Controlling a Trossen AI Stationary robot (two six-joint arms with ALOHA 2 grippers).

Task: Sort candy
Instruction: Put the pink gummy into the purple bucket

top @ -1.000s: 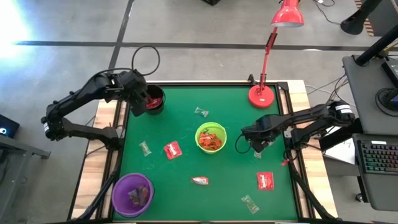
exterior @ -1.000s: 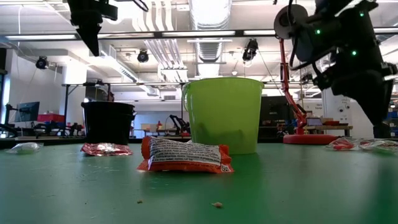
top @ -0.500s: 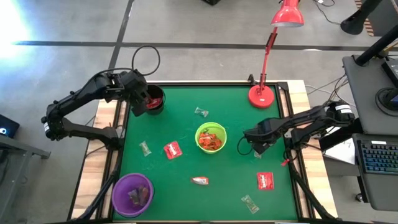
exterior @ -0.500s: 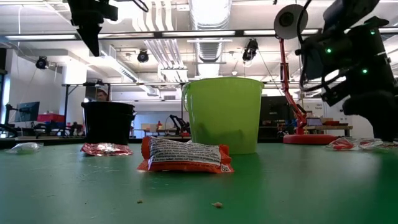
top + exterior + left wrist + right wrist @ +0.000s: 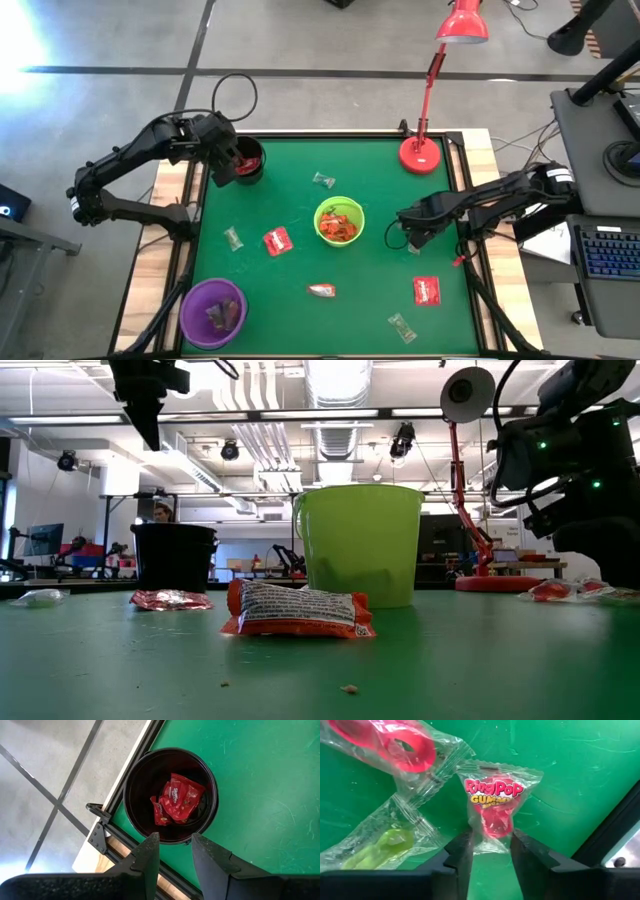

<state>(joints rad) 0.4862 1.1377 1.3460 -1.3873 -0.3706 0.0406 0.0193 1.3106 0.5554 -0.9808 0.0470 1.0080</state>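
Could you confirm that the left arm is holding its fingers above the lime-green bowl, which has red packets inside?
Not quite: in the left wrist view the left gripper hangs above the black bowl, not the lime-green one. The red packets inside are right.
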